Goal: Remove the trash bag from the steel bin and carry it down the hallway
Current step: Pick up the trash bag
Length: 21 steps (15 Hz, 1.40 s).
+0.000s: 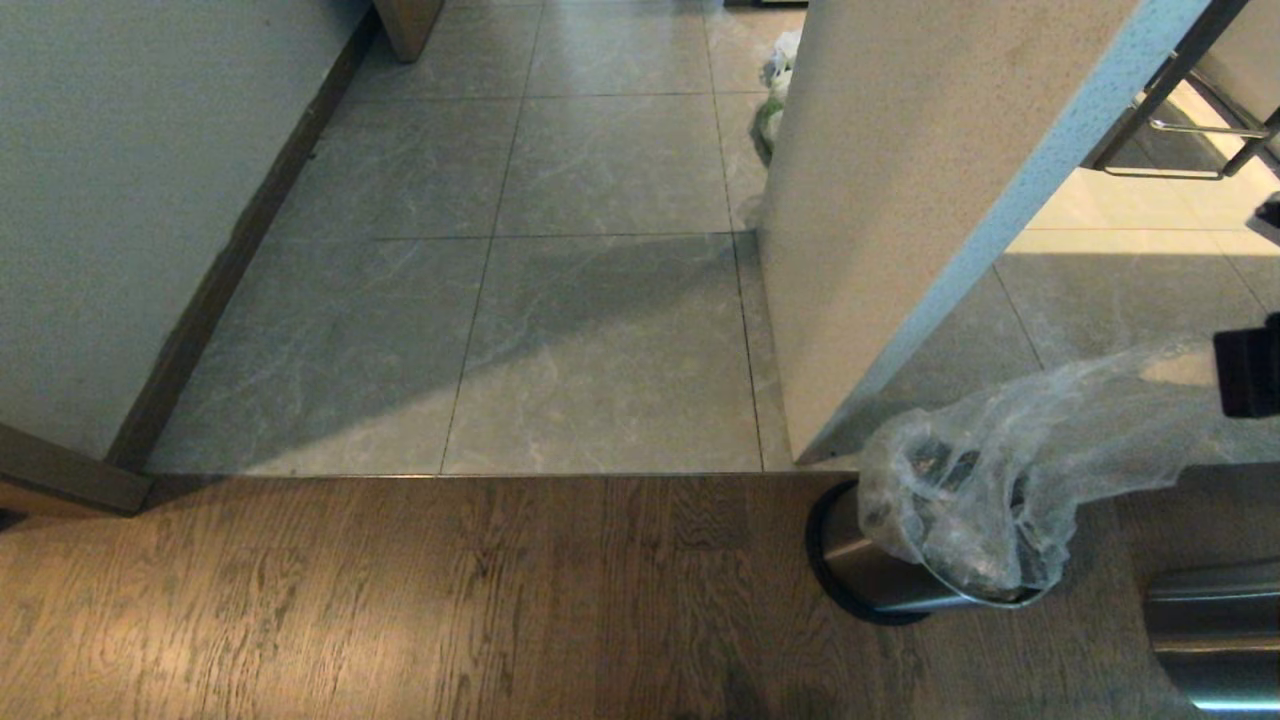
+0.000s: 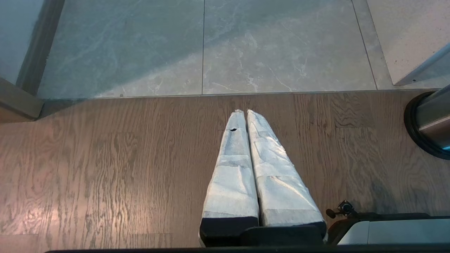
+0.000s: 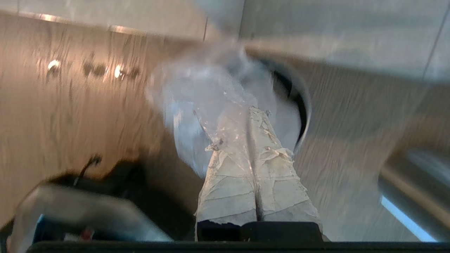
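Right gripper (image 3: 258,112) pinched fully shut on a gathered fold of the trash bag (image 1: 985,470), seen in the head view only as a dark block at the 3 o'clock edge. From that pinch, clear crinkled film stretched as a long neck toward 8 o'clock, down to the steel bin (image 1: 875,575) standing at about 5 o'clock on the wooden floor (image 1: 400,600). Bag's long axis therefore slanted, running from bin mouth up and out to the gripper, lower body of the liner draped over the rim and partly inside, not yet all in. Judged: lowering in progress, the bag needing to go further down along that same slant before it sits inside the bin; risk of the thin film tearing or dragging the bin over. Left gripper (image 2: 246,114) closed on nothing, hanging idle above the wood, well apart from the bin at its 3 o'clock, so right arm plainly the nearer. Tiled hallway (image 1: 600,300) opening ahead at 12 o'clock beyond the threshold. Second, larger steel cylinder (image 1: 1215,640) just beside, at 4 o'clock.
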### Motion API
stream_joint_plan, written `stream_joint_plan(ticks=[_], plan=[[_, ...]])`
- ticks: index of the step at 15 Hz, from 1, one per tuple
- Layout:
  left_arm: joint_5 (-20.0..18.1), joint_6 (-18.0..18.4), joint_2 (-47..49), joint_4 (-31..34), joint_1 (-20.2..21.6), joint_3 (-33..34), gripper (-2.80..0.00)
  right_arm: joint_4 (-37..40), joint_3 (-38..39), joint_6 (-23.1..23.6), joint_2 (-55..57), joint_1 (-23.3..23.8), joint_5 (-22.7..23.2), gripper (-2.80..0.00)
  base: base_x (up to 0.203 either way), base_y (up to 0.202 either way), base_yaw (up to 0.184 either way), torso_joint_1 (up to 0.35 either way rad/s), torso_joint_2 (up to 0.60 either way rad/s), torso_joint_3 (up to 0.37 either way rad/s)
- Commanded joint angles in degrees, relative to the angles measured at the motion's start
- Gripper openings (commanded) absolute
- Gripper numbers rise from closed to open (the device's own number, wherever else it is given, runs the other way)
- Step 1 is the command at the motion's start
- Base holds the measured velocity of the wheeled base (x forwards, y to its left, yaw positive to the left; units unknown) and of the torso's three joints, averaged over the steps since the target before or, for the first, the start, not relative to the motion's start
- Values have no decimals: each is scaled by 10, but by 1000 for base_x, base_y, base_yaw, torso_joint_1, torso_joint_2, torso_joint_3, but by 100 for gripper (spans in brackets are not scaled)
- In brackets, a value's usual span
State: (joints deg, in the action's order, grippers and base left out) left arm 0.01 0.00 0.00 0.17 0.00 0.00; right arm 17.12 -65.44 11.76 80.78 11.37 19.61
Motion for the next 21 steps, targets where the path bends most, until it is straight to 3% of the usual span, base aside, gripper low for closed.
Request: stream_joint_plan(ticks=[1,3,5,7,9,15,21], plan=[[1,0,0,0,0,0,-280,5,-115,1,168,0,2,-280,0,0,0,0,0,0],[0,0,0,0,0,0,-280,11,-204,4,255,0,7,-280,0,0,0,0,0,0],[1,0,0,0,0,0,-280,17,-235,30,303,-1,23,-280,0,0,0,0,0,0],[0,0,0,0,0,0,-280,80,-227,80,307,-13,37,-280,0,0,0,0,0,0],[1,0,0,0,0,0,-280,145,-214,99,296,-28,53,-280,0,0,0,0,0,0],[1,0,0,0,0,0,-280,140,-193,125,293,-31,55,-280,0,0,0,0,0,0],[0,0,0,0,0,0,-280,143,-163,274,320,-23,56,-280,0,0,0,0,0,0]])
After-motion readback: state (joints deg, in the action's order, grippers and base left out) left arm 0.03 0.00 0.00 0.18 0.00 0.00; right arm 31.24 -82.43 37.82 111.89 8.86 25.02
